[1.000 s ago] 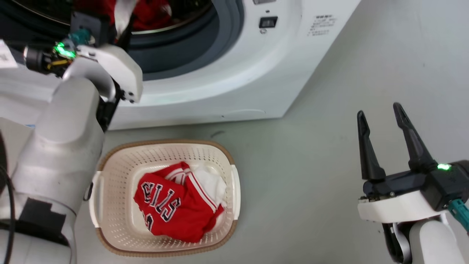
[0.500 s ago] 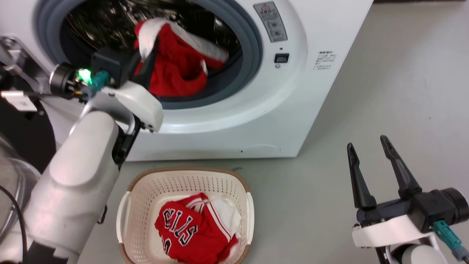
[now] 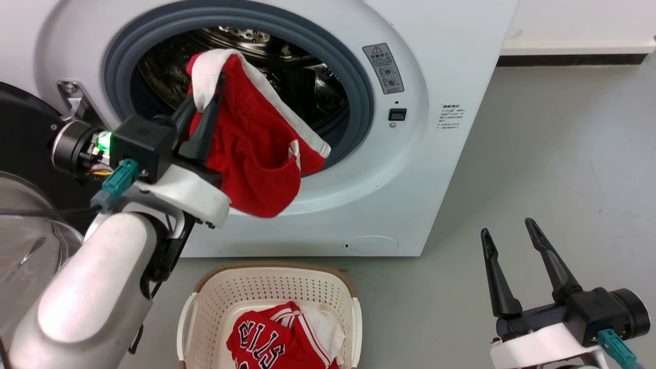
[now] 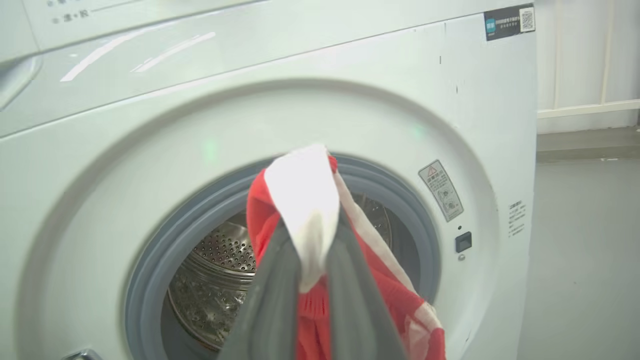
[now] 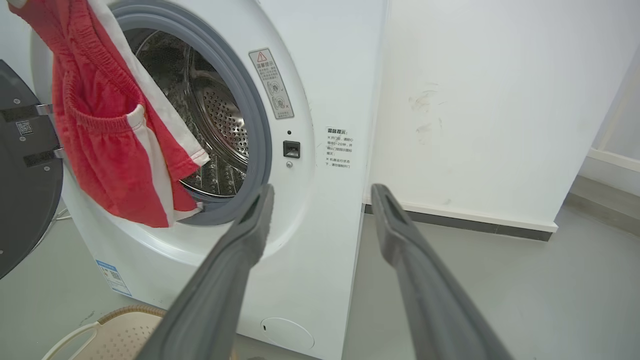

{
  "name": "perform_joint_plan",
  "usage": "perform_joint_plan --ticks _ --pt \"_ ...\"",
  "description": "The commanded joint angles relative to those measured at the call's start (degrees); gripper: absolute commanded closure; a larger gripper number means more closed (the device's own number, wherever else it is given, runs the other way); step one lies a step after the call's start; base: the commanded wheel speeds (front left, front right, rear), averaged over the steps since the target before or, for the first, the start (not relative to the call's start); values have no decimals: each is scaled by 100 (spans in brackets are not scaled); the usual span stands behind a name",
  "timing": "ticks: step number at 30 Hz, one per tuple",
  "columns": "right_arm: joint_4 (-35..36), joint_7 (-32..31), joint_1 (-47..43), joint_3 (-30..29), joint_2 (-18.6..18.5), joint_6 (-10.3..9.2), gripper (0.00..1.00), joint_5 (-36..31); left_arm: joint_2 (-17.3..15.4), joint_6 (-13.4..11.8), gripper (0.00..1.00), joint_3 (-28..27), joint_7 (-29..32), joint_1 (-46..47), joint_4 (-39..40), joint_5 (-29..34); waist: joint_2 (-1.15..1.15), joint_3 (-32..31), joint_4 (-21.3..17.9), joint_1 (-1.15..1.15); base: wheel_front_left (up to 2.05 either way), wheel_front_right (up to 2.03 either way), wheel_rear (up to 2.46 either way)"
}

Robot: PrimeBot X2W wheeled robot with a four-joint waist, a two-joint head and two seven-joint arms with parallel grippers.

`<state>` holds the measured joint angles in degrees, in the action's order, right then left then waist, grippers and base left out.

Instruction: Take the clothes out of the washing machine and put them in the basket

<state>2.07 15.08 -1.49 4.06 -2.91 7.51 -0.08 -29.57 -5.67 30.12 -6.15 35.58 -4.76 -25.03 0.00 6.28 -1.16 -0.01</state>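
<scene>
My left gripper (image 3: 205, 100) is shut on the white waistband of a pair of red shorts (image 3: 256, 159), which hangs in front of the washing machine (image 3: 410, 169) porthole, outside the steel drum (image 3: 307, 87). In the left wrist view the gripper (image 4: 310, 225) pinches the white band, with the red shorts (image 4: 390, 295) draped below. The basket (image 3: 266, 292) stands on the floor under the porthole and holds a red jersey (image 3: 277, 343) with white-edged black block letters. My right gripper (image 3: 505, 233) hovers open and empty at the lower right; its fingers (image 5: 240, 250) point toward the machine's front.
The machine's open glass door (image 3: 25, 246) stands at the left beside my left arm. A white wall with a dark skirting (image 3: 574, 59) runs behind the machine on the right. Grey floor (image 3: 564, 154) stretches to the right of the machine.
The head camera has tilted up, so the porthole sits lower in the picture. My left gripper has drawn the red shorts out of the drum; they now hang outside the porthole.
</scene>
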Motion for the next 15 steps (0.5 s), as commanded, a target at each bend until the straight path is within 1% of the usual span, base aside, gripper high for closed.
perform_joint_plan --ticks 1,7,15 --pt "-5 13 -79 5 5 -4 0 4 -73 -87 100 -29 44 -140 244 24 0 -68 23 1 0 0 0" --pt "-25 13 -146 28 5 -4 0 27 -316 -348 100 -95 299 -463 1151 36 0 -198 64 1 0 0 0" --pt "-3 13 -151 59 5 -4 0 52 -549 -559 100 -60 545 -929 1793 53 0 -199 72 1 0 0 0"
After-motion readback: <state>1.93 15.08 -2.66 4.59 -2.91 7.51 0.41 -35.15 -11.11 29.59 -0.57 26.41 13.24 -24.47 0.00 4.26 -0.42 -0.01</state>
